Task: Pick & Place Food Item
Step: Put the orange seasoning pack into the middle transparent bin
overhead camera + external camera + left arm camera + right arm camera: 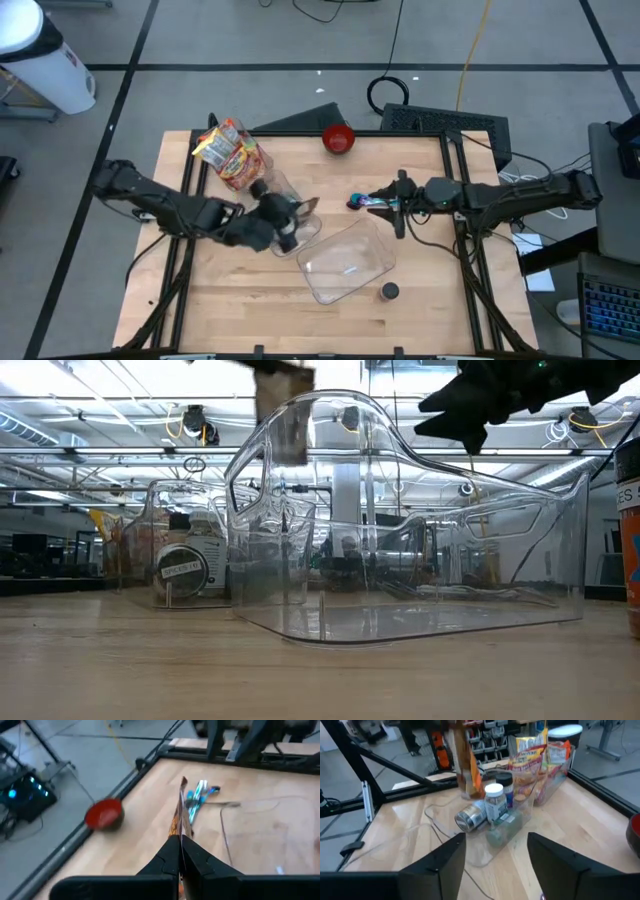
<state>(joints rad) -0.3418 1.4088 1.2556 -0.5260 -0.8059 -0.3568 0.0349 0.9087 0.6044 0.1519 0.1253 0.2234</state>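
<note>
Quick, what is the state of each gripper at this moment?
Left gripper: shut on a thin flat packet, held edge-on between the fingers.
Right gripper: open, holding nothing, above the table near the shiny blue cutlery.

Even, bright overhead light falls on the worktop (240, 310), with only soft shadows under the arms. In the low view, ceiling tubes glare through the clear bin (420, 560), whose curved walls warp the room behind. Beyond the left claw (180, 851), the red bowl (104, 815) is blurred.
</note>
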